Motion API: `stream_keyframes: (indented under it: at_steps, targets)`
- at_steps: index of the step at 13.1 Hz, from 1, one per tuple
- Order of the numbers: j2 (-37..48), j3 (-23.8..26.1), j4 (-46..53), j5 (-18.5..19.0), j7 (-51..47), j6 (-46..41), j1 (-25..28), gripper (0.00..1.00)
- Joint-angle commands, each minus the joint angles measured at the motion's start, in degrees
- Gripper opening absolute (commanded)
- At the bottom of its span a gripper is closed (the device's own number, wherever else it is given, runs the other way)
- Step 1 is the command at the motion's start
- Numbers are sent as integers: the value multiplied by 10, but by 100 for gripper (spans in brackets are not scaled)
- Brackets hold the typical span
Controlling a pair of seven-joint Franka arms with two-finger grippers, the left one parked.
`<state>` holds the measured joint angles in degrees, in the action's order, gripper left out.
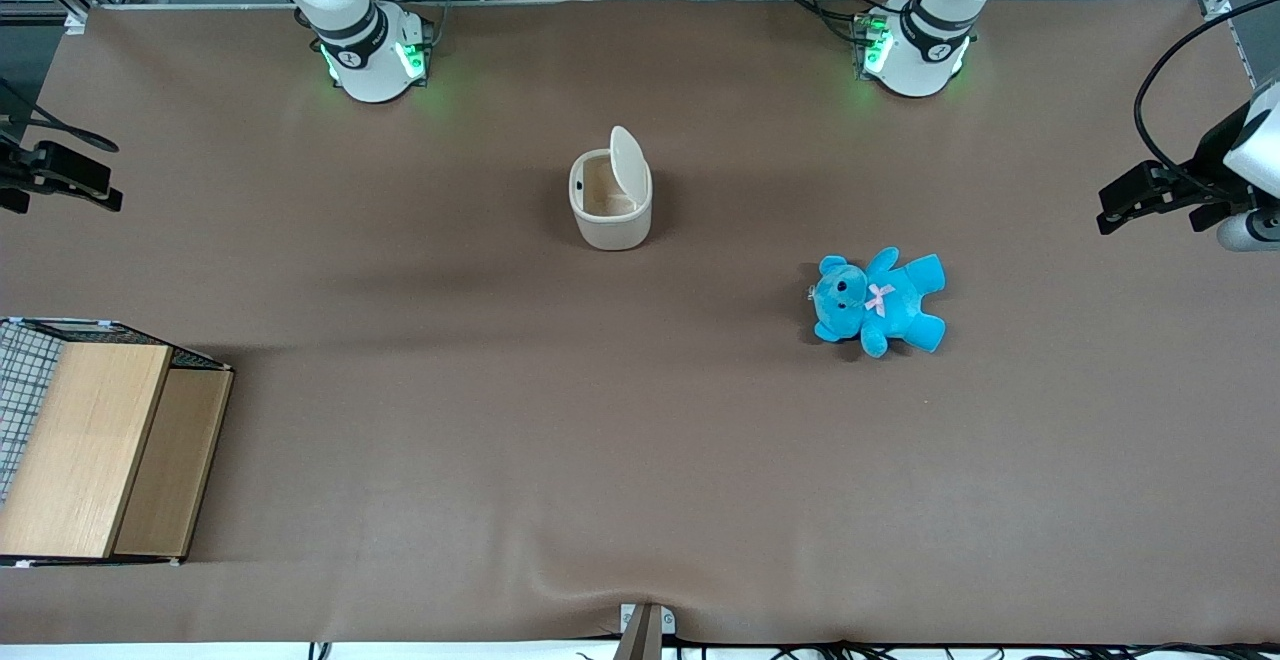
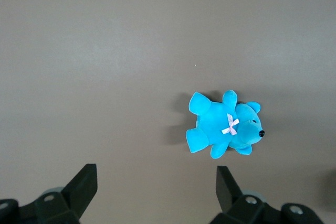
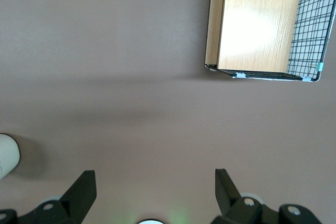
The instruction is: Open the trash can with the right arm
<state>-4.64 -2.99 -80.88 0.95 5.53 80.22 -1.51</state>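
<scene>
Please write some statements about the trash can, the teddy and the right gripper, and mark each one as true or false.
1. The trash can's lid is raised. True.
2. The teddy lies inside the can. False: it lies on the table, apart from the can, toward the parked arm's end.
3. The gripper holds the lid. False: its fingers are open and empty above bare table.
4. A wooden shelf with wire mesh sits at the working arm's end. True.
5. The teddy is red. False: it is blue.

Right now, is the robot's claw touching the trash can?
Apart. The right wrist view shows the gripper open over bare table, the trash can off to one side with brown cloth between.
</scene>
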Motion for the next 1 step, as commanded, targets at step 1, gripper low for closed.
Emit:
stream_keyframes:
  at_steps: [1]
  targets:
    - [7,-4,-8,6,-7,0,5,100]
